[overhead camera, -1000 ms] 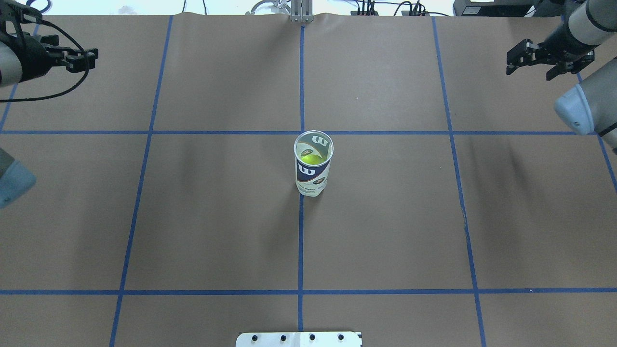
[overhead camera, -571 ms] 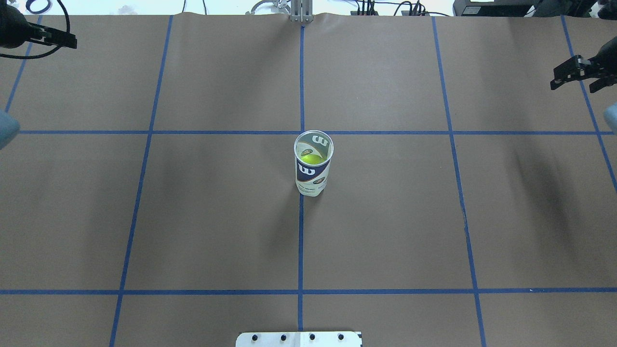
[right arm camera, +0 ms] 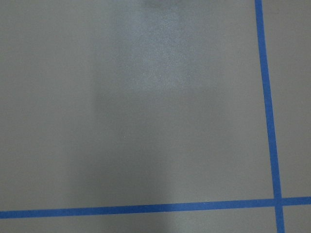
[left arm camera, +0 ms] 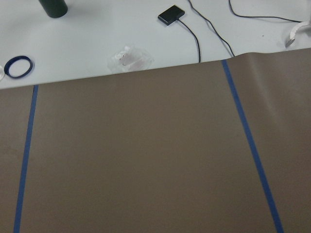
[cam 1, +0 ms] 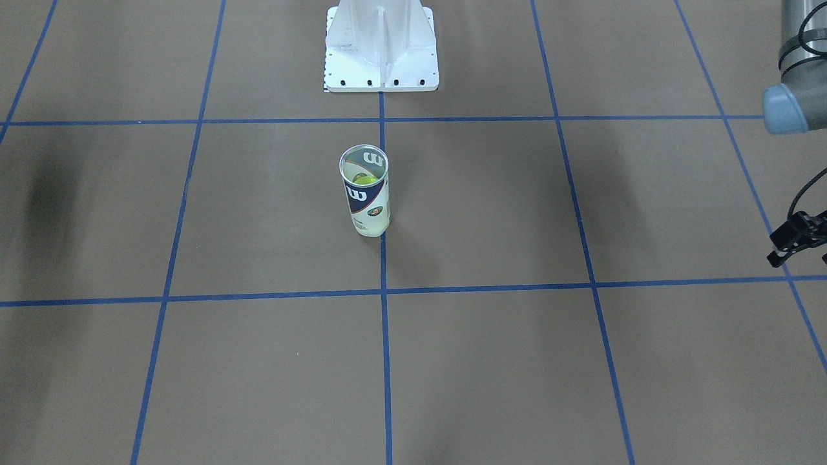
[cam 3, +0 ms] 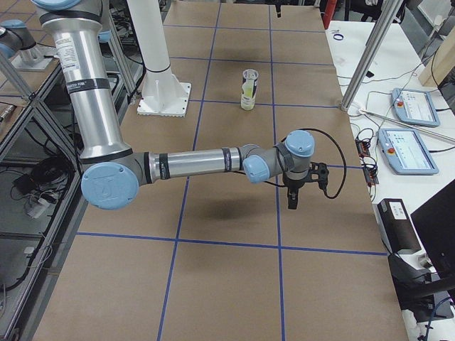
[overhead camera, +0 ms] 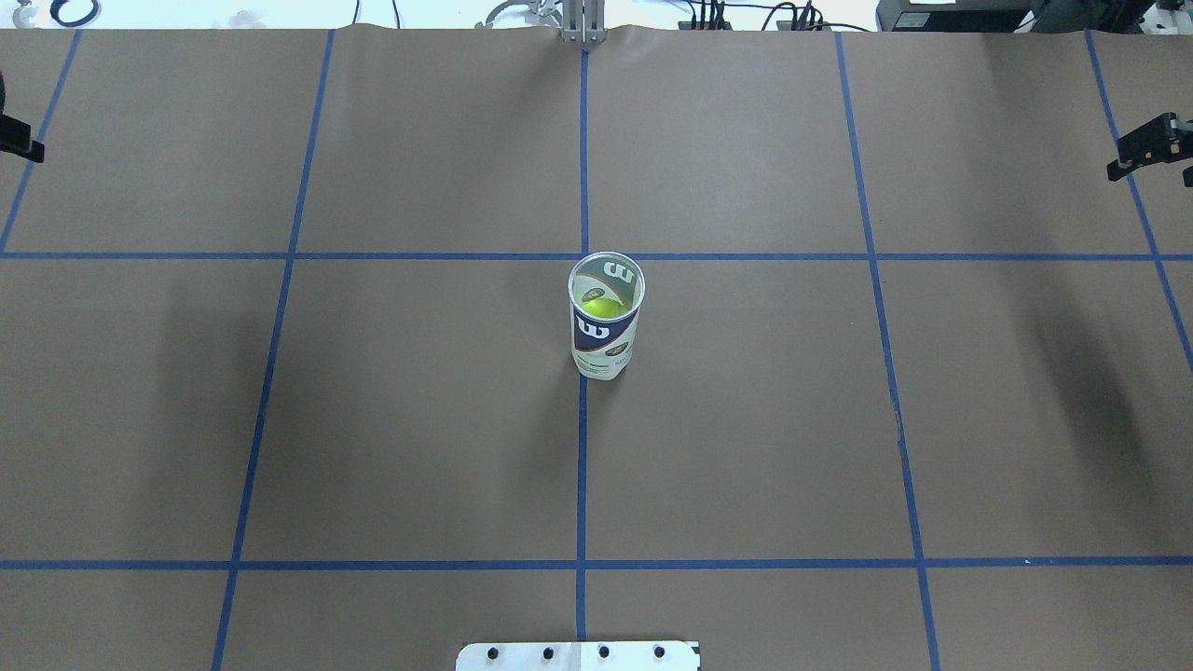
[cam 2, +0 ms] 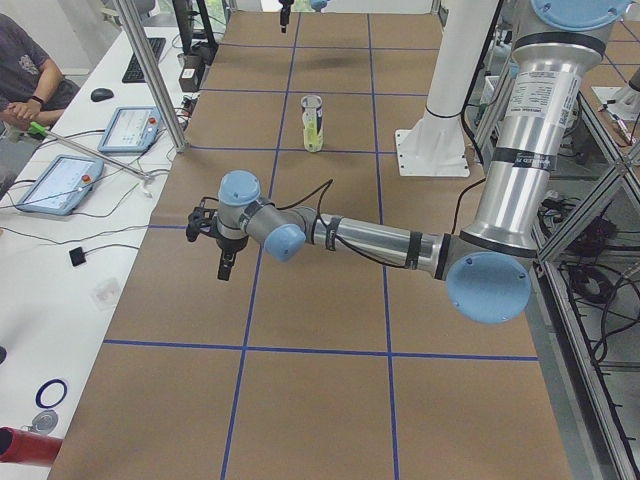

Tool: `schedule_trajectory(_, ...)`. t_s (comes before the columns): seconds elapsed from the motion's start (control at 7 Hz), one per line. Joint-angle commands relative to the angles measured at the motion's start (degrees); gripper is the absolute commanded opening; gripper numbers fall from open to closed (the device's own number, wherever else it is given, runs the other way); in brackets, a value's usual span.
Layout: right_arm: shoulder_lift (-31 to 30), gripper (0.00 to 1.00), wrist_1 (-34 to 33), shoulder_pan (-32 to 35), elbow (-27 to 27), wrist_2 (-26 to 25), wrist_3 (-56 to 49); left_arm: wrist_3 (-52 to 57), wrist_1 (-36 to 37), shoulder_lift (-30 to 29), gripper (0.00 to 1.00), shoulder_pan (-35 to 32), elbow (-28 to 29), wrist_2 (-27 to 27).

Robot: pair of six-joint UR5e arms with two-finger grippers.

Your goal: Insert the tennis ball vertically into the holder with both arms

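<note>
Checking progress: ball [overhead camera: 601, 306] sits inside can [overhead camera: 604, 337], yellow-green showing through open top. Can upright, alone at centre of bench [overhead camera: 746, 419], on middle blue tape line [overhead camera: 581, 466]. Nothing touching can. Left gripper [cam 1: 800, 252] at right edge of front view; right gripper [overhead camera: 1151, 170] at upper right edge of overhead view. Both well apart from can, both holding nothing, jaws look spread though partly cropped. Judgement: insertion done, can stands unaided. Nothing left beyond parking arms. Ball depth in can hard to judge.
</note>
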Motion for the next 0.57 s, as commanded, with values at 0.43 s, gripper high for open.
schedule_trajectory(0.43,-1.5,1.0,-0.8,0.4,-0.1,0.0,-2.2,-0.9,4.6,3.9,1.0,-5.1,0.8,-12.7)
